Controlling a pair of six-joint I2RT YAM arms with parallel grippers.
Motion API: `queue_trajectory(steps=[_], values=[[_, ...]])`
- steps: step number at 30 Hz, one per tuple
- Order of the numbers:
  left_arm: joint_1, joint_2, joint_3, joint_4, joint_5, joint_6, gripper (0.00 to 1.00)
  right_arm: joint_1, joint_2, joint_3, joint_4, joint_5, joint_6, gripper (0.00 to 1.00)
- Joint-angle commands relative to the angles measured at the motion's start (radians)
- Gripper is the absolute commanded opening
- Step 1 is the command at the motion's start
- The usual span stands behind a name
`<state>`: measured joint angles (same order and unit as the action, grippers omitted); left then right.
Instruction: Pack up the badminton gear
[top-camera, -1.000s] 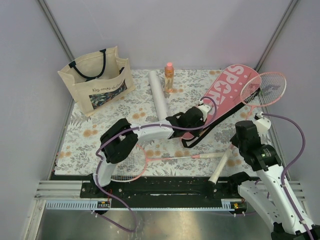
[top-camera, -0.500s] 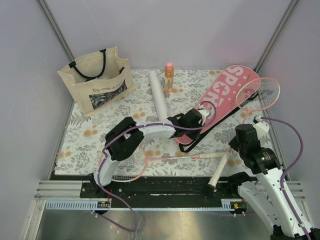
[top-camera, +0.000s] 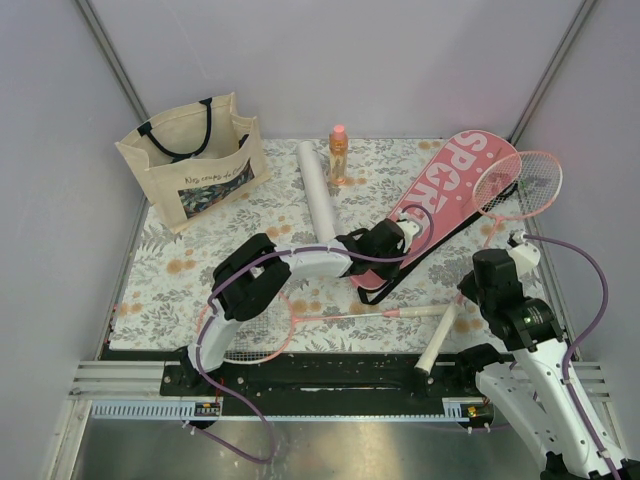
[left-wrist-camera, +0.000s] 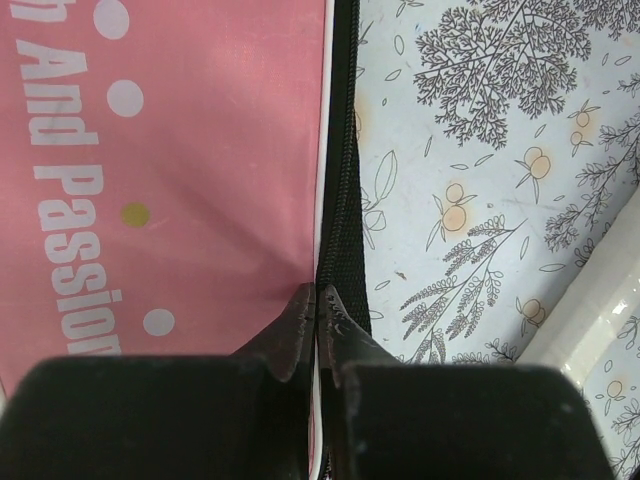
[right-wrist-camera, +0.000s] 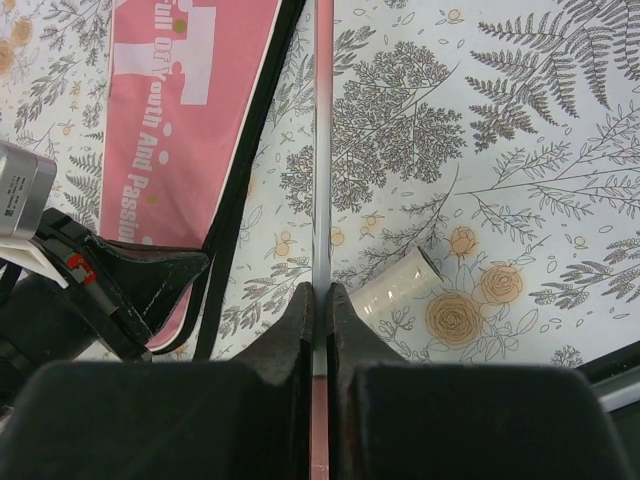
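Observation:
The pink cover (top-camera: 452, 195) lettered "SPORT" lies slanted at the back right, and its pink face fills the left of the left wrist view (left-wrist-camera: 180, 180). My left gripper (top-camera: 403, 233) (left-wrist-camera: 318, 296) is shut on the cover's black-zippered edge. My right gripper (top-camera: 509, 241) (right-wrist-camera: 322, 292) is shut on the thin shaft (right-wrist-camera: 322, 150) of a pink-framed racket. That racket's head (top-camera: 520, 185) hangs beside the cover's top. A second racket (top-camera: 250, 328) lies flat near the front edge, and its white handle end (right-wrist-camera: 400, 285) shows next to my right fingers. The long white tube (top-camera: 319, 187) lies at the back middle.
A beige tote bag (top-camera: 193, 160) with black straps stands at the back left. An orange bottle (top-camera: 339, 155) with a pink cap stands beside the tube's far end. The flowered mat (top-camera: 180, 280) covers the table, and grey walls close in on both sides.
The cover's lower end has slid a little left with my left gripper. The held racket's head has dropped left, towards the cover. Over the last half second almost nothing moved.

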<state>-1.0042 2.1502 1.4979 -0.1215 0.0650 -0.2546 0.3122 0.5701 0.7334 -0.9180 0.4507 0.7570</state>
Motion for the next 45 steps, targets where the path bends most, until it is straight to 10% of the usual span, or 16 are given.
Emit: queue_trajectory(steps=[1, 45], values=[[-0.002, -0.047, -0.013, 0.034, -0.021, 0.008, 0.00, -0.005, -0.001, 0.011, 0.071, 0.002, 0.007, 0.00], [0.029, -0.239, -0.019, 0.114, 0.018, -0.181, 0.00, -0.056, 0.123, -0.198, 0.255, -0.018, 0.088, 0.00]])
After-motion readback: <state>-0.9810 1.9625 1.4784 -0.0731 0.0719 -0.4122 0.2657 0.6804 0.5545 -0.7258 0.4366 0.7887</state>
